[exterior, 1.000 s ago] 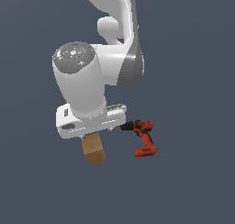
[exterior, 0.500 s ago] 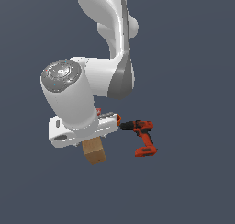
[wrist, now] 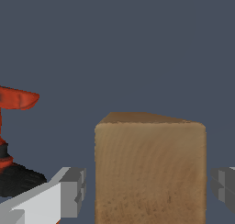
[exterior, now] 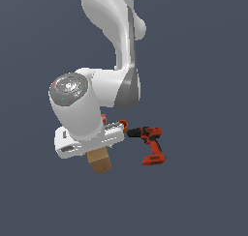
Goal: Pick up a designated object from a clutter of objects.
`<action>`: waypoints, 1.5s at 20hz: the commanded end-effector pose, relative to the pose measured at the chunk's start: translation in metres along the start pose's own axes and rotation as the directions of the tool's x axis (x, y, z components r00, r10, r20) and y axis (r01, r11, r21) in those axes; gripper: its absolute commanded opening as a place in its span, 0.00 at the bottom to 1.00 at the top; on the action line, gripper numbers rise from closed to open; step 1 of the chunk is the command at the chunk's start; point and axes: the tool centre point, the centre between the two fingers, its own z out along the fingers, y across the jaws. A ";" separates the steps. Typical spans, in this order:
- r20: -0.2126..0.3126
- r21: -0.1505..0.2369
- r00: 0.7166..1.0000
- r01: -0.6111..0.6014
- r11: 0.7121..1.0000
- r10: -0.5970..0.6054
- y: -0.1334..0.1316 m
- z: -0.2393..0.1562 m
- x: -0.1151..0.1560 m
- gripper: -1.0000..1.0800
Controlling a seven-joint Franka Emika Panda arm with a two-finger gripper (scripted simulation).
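Gripper (wrist: 147, 191): its 2 grey fingers (wrist: 73, 191) are standing spread, 1 on each side of the block, with a visible gap on both sides; nothing is being pinched.
Tan wooden block (wrist: 150, 168): it is sitting between the fingers, not touching either; in the exterior view the tan wooden block (exterior: 99, 161) is showing just under the white hand.
Arm (exterior: 80, 111): the white wrist is covering most of the clutter in the exterior view.
Power drill (exterior: 151, 144): the orange-red and black tool is lying near the block, toward the exterior view's right; in the wrist view the power drill (wrist: 13, 126) is showing partly beyond 1 finger.
Orange cup (exterior: 122, 124): only a rim is peeking out beside the hand, next to the drill's black nose.
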 end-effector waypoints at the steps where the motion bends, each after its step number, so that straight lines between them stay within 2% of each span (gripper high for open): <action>1: 0.001 0.001 1.000 0.001 1.000 -0.001 0.000 0.014 -0.001 0.96; 10: 0.001 0.000 1.000 0.002 1.000 -0.002 0.001 0.030 0.001 0.96; 11: 0.001 0.000 1.000 0.002 1.000 -0.002 0.001 0.030 0.001 0.00; 23: 0.001 0.001 1.000 0.002 1.000 -0.002 0.000 0.029 0.000 0.00; 30: 0.001 0.001 1.000 0.002 1.000 -0.002 -0.018 0.007 0.002 0.00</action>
